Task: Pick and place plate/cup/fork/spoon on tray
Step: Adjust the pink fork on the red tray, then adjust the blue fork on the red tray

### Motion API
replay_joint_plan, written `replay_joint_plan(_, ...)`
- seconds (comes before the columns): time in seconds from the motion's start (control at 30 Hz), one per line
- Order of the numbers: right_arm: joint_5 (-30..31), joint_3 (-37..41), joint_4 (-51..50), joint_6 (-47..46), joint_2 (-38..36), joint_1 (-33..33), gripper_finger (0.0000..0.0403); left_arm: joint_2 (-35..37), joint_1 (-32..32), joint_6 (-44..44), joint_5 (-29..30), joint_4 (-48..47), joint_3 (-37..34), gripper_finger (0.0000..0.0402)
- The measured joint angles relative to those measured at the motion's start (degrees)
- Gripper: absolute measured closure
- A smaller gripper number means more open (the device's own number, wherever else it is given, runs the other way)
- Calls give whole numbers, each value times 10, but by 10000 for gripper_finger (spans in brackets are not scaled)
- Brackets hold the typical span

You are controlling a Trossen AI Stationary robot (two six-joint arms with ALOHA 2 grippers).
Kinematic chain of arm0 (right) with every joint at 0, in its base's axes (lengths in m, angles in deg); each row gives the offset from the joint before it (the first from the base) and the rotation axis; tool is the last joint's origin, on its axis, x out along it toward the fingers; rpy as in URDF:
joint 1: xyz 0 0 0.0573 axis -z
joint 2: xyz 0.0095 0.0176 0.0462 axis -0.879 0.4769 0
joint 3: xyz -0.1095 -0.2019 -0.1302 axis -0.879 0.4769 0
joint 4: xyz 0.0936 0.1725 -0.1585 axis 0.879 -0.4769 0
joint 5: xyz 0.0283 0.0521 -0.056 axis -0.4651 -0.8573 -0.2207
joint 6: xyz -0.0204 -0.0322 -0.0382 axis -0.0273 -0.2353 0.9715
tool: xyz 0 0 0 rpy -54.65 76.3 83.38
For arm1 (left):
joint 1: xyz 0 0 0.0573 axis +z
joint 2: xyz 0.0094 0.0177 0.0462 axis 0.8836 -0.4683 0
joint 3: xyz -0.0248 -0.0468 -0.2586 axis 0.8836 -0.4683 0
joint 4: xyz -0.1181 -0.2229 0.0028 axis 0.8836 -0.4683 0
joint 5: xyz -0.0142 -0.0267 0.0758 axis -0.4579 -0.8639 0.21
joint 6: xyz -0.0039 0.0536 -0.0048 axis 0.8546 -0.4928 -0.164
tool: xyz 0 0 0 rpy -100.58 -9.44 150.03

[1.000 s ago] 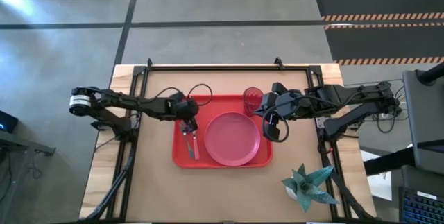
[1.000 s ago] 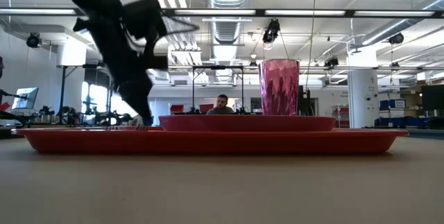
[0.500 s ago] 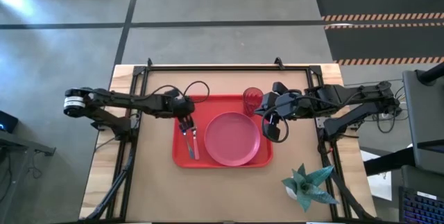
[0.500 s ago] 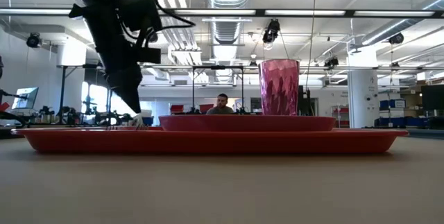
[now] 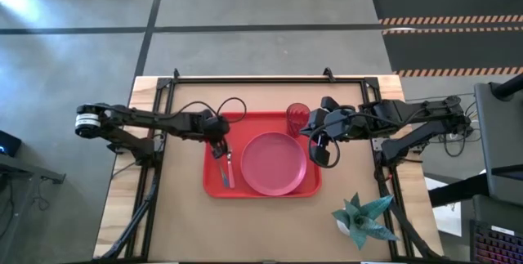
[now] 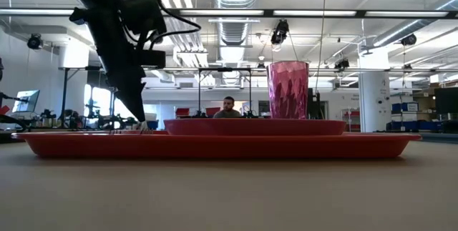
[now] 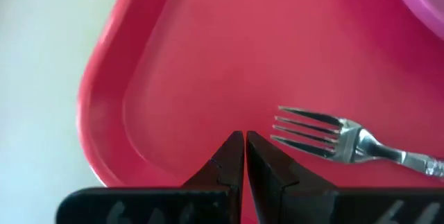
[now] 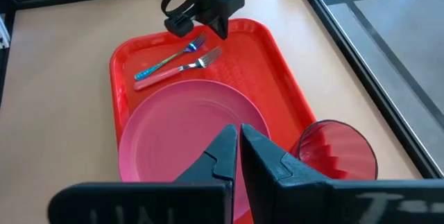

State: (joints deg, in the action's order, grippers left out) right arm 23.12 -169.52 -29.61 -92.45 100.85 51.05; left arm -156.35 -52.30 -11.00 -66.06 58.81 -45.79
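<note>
Jaws of both grippers are clenched and hold nothing. On the tray (image 5: 214, 186) the plate (image 5: 273, 163) lies in the middle, the cup (image 5: 297, 119) stands upright at the far right corner, and two forks lie side by side at the left. Over the tray's far left part hangs the left gripper (image 5: 220, 149). Just right of the cup and plate is the right gripper (image 5: 325, 153). A folded paper plant (image 5: 362, 218) sits on the desk (image 5: 184, 215), near right.

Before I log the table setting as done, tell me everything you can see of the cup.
The cup is a small translucent dark-red tumbler with ribbed walls, plastic by its look. It stands upright and seems empty, in a corner of the tray, near the plate. Nothing grips it; whether it touches the plate's rim is unclear.
</note>
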Motion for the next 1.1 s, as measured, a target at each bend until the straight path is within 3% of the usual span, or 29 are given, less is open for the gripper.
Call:
replay_joint_plan(0.5,0,0,0,0,0,0,394,-7,0,43,-35,55,-47,401)
replay_joint_plan(0.87,0,0,4,0,0,0,394,-54,0,43,-53,141,-41,401)
replay_joint_plan(1.1,0,0,4,-4,0,0,394,-66,0,43,-52,136,-30,401)
